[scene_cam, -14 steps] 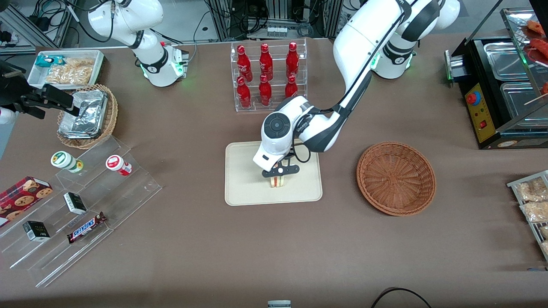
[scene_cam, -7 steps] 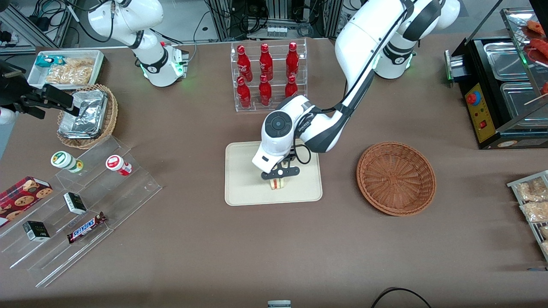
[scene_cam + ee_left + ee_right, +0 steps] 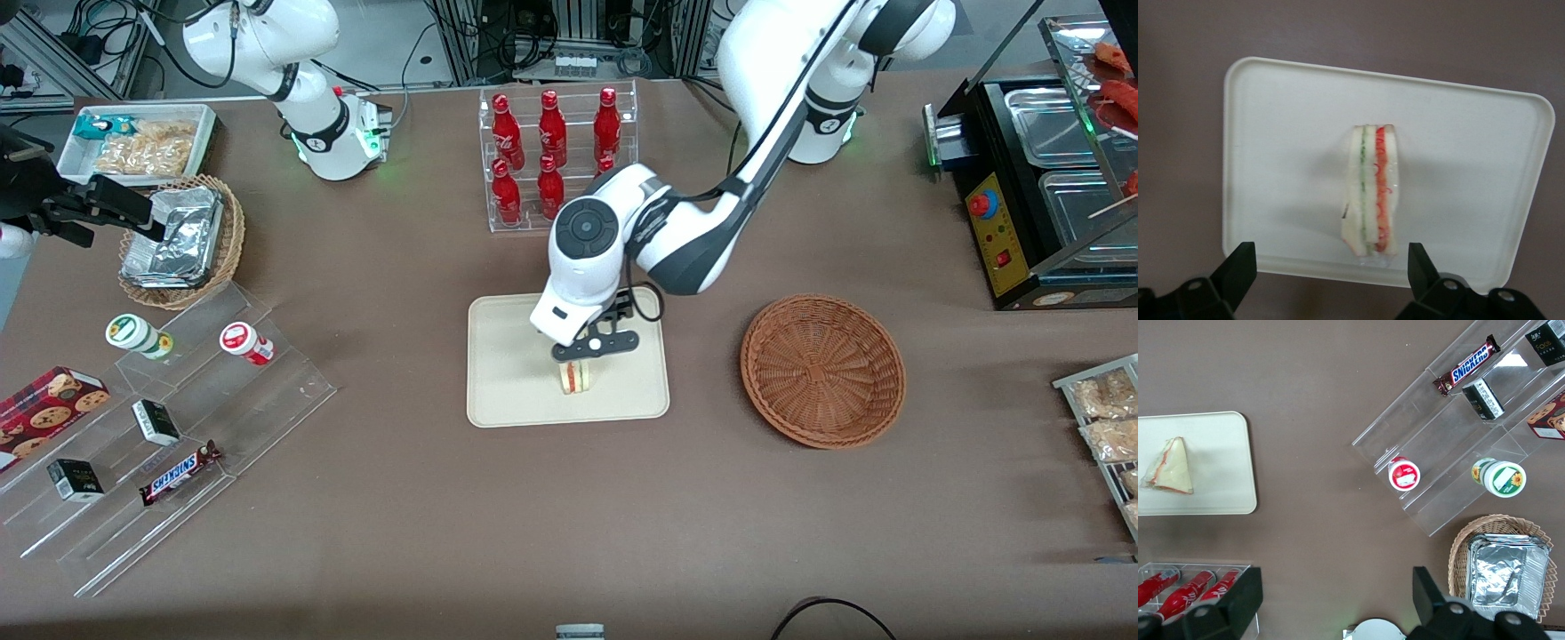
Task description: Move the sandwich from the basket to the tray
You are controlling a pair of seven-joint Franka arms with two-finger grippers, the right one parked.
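The sandwich point(image 3: 575, 377) stands on its edge on the tray point(image 3: 507, 373), around the middle. Its pale bread shows a green layer and a red layer side by side. Well above it hangs the gripper point(image 3: 594, 345), jaws released and spread wide, touching nothing. The basket point(image 3: 822, 369) sits toward the working arm's end of the bench point(image 3: 569, 516).

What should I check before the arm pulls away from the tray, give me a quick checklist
1. Sandwich on the tray: ok, standing on edge inside the rim.
2. Gripper released: ok, fingers open, apart from the bread.
3. Gripper above the sandwich, not touching: ok.
4. Basket emptied: ok, nothing in it.
5. Bottle rack near the arm's elbow: cannot tell the clearance.
6. Sandwich stable on edge: cannot tell.
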